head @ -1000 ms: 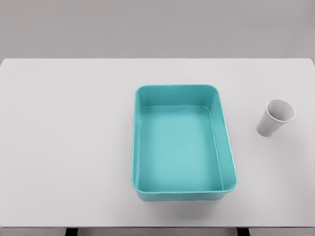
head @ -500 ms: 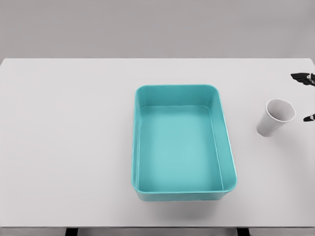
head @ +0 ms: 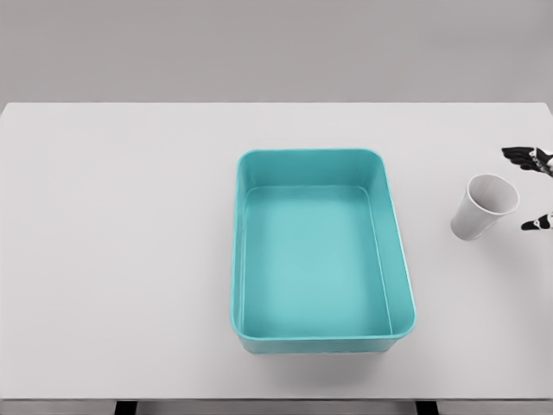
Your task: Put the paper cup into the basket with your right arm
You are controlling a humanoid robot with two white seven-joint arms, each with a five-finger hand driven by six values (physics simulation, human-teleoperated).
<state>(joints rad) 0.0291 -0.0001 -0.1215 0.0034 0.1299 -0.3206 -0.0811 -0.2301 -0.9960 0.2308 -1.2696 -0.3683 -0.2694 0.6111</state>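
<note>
The cup [head: 484,207] stands on the bench [head: 121,251] well to the right of the basket [head: 321,333], apart from it, with bare bench between the two. It sits alone there, so a hand coming in from the right edge can get at it with nothing in the way, and the basket lies on the far side of the cup from that hand, which suits a carry leftward.

Only the dark fingertips [head: 518,156] of the right hand [head: 536,188] show, at the picture's right edge, just beside the cup (the palm and arm are out of frame). One cluster of tips sits above and behind the rim, another tip lower, level with the cup's body, with open space between them: the fingers are spread apart and hold nothing. That spacing looks like a bracket set up to close around the cup wall from the side; I judge the grasp has not yet been made, since the tips appear clear of the cup. The left arm is not visible.

The cup is upright on its narrow base, its mouth open upward and appearing tipped toward the upper right, partly an effect of the viewing angle. Its long axis runs from base at lower left to rim at upper right in the picture. The basket is empty, its long side running away from the robot.
</note>
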